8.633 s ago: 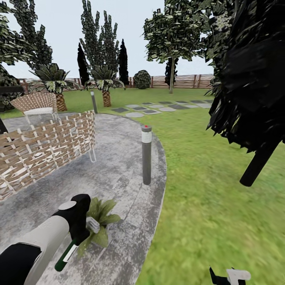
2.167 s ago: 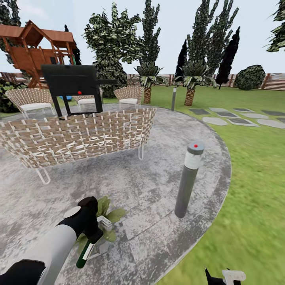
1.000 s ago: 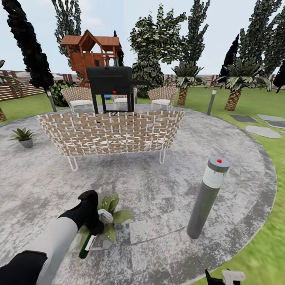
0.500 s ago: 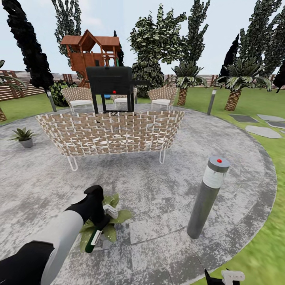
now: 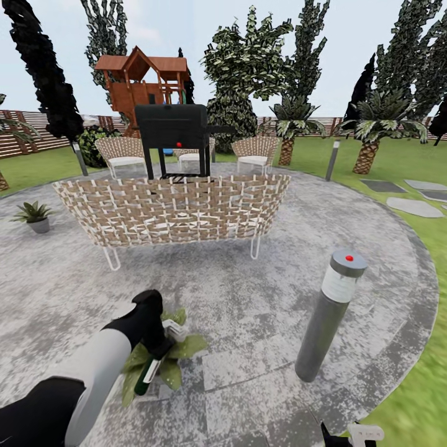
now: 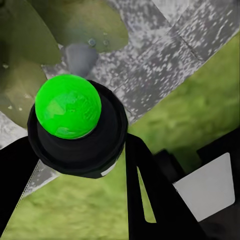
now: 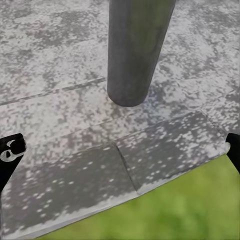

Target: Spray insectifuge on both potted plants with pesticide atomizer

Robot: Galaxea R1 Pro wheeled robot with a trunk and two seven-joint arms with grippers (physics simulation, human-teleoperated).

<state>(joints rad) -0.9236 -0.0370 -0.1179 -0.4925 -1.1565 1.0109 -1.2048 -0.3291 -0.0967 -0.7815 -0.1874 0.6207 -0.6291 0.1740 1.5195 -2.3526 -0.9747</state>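
Grey patio [image 5: 261,323] spreads ahead. Left arm reaches forward and down, its gripper [image 5: 162,347] clamped on the atomizer [image 5: 148,375], tilted over a plant [image 5: 177,351]. Right gripper [image 5: 351,431] hangs low, fingers apart, near the bollard [image 5: 326,326].

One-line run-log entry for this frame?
phase: spraying near plant | left gripper: shut on pesticide atomizer, over near potted plant | right gripper: idle, low | far potted plant: untouched

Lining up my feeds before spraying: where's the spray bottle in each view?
Head view: spray bottle low left, held by the left claw over the potted plant.
Left wrist view: spray bottle seen end-on, round bright green top.
Shared landmark: the potted plant's leaves behind it.
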